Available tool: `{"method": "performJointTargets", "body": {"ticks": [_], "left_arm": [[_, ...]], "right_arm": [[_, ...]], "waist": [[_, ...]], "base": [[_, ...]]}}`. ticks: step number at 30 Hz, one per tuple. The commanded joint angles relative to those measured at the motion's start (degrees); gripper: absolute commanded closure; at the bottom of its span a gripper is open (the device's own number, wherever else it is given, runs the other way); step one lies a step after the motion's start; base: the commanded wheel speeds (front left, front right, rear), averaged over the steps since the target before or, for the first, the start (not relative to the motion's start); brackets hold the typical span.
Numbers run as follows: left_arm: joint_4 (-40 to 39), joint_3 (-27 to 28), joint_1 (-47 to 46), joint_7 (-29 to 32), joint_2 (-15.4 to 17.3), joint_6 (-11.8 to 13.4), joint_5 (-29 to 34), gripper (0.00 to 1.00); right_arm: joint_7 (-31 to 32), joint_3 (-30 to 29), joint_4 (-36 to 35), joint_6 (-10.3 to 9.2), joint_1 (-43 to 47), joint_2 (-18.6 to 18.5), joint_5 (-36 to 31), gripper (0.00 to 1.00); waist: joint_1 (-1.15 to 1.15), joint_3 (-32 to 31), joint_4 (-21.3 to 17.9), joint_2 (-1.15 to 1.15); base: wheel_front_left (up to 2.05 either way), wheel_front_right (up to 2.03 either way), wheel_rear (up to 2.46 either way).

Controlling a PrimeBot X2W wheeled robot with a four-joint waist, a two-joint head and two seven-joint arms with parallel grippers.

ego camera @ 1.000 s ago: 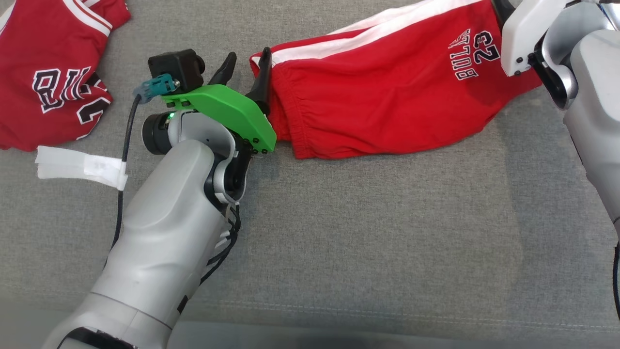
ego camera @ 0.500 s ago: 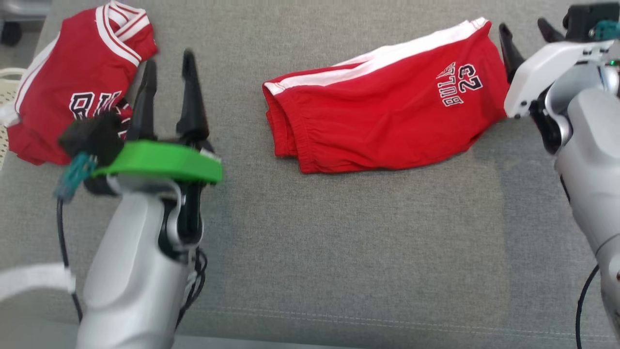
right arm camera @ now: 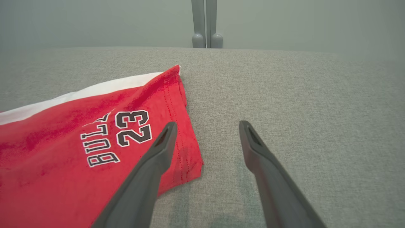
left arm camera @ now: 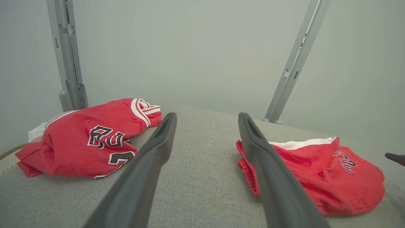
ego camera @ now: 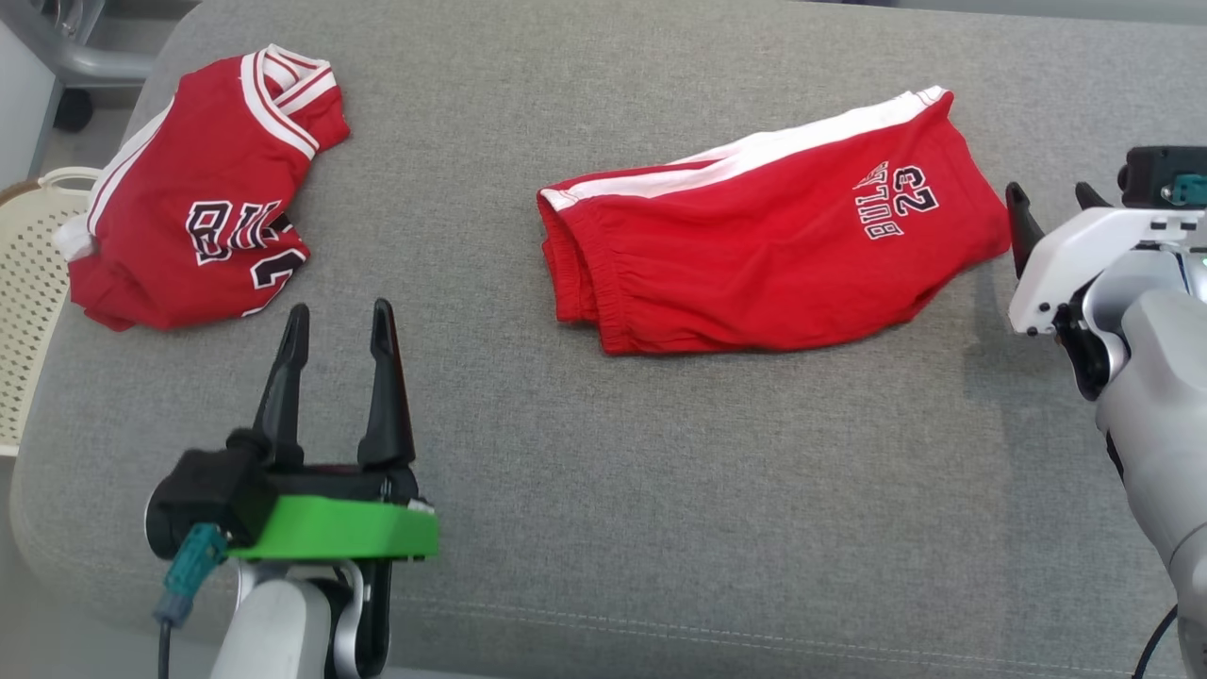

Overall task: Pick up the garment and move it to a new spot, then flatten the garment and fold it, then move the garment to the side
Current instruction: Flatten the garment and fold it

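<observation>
Both claws stand wide open and hold nothing. The left gripper (ego camera: 339, 311) hangs above bare grey cushion (ego camera: 660, 490) with its two dark fingers spread, well apart from any cloth. The right gripper (ego camera: 1049, 193) is just as wide and sits just beside the leg hem of the red shorts (ego camera: 773, 255). One of its fingers crosses that hem in the right wrist view, but I can't tell whether it touches. The shorts lie about mid-cushion toward the robot's right, doubled over on themselves, with the white side stripe along the far edge and the elastic waistband facing the left arm. A crumpled red jersey (ego camera: 198, 217) sits at the far left near a pale basket (ego camera: 28, 283). To my eye the fold isn't done yet, so what's left is straightening the hem end and finishing the fold, then shifting the shorts aside. To do that last part cleanly, I'd have each claw pinch through every layer, one at the waistband and one at the hem. They should lift level and together so the fold doesn't fall open, then set the shorts down clear of the jersey.
</observation>
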Motion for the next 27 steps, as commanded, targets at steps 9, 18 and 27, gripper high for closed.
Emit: {"method": "performJointTargets", "body": {"ticks": [9,18,27], "left_arm": [[-1.35,1.01,7.38,0.00,-0.33,-3.16,4.67,0.00],[-1.16,1.04,7.42,-0.01,-0.64,-4.04,5.07,0.00],[-0.04,0.04,7.31,-0.01,-0.87,-4.55,4.16,0.00]], "right_arm": [[-0.69,-3.94,3.79,-0.08,1.73,-0.17,1.03,0.00],[0.03,-6.41,5.11,-0.08,1.16,0.92,2.14,0.00],[3.47,-7.55,6.09,-0.08,1.16,1.75,2.40,0.80]], "waist": [[0.00,2.08,1.84,0.00],[0.00,3.42,3.14,0.00],[0.00,3.22,3.81,0.00]], "base": [[0.00,0.00,0.00],[0.00,0.00,0.00],[0.00,0.00,0.00]]}}
